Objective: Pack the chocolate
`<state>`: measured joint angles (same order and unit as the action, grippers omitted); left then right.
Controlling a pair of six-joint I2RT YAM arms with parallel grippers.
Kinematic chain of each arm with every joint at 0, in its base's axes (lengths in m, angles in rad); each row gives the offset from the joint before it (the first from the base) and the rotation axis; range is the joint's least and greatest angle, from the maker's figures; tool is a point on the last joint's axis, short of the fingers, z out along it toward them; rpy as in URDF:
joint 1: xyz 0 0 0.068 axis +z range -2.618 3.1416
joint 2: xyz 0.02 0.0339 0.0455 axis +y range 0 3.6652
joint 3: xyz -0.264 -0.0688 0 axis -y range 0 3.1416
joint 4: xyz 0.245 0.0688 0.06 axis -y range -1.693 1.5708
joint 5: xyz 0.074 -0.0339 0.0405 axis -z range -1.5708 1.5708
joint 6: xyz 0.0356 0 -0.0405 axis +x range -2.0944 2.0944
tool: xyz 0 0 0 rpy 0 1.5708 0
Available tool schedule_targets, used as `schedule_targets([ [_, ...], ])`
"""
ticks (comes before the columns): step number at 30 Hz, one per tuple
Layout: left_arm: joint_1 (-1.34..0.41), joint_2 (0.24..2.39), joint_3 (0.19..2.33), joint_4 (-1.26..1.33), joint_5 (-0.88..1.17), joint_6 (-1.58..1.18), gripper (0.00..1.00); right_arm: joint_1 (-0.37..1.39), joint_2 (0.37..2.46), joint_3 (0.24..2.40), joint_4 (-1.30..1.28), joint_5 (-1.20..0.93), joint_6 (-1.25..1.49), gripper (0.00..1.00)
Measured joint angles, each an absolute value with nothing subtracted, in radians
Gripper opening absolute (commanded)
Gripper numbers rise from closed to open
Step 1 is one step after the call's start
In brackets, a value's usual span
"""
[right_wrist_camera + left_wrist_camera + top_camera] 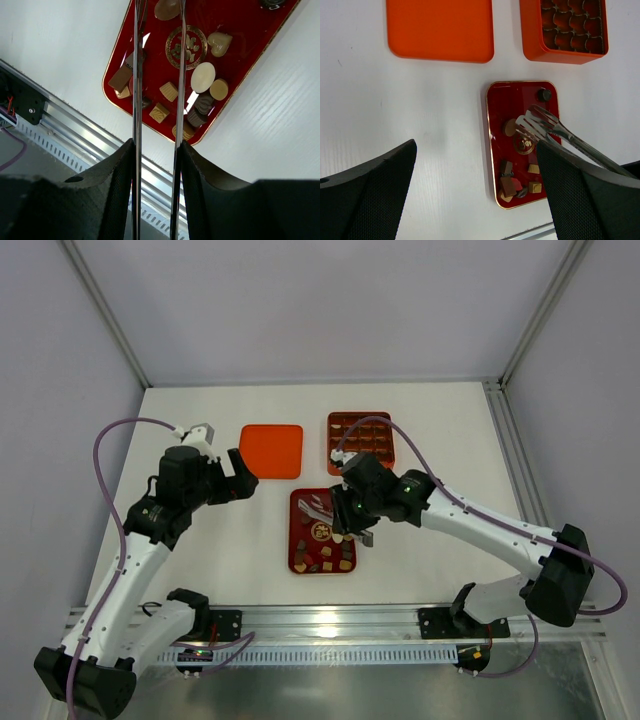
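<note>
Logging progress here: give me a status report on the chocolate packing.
Left gripper open, empty. Right gripper shut on tongs, tips over red tray. Chocolates loose on tray. Nothing in the way.

High overhead view, close wrist views, sharing red tray (300, 527)

Tray (500, 100) dark red, gold rim; box (530, 30) and lid (440, 27) orange; chocolate (202, 77) brown, tan, cream; tongs (545, 120) silver.

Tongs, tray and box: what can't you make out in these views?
- Tongs tips: cut off by the top edge, right wrist view.
- Tray right side: partly hidden under the right gripper, top view.
- Box far end: cut off by the top edge, left wrist view; contents too small, top view.
</note>
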<state>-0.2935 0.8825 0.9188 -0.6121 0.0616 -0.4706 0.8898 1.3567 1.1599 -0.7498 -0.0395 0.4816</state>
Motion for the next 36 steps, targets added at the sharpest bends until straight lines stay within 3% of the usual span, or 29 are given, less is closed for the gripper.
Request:
schedule_targets([
  [36, -0.294, 0.883, 0.919, -0.612, 0.062, -0.471, 1.0, 0.962, 1.37, 1.073, -0.711, 0.006, 0.579, 0.43],
])
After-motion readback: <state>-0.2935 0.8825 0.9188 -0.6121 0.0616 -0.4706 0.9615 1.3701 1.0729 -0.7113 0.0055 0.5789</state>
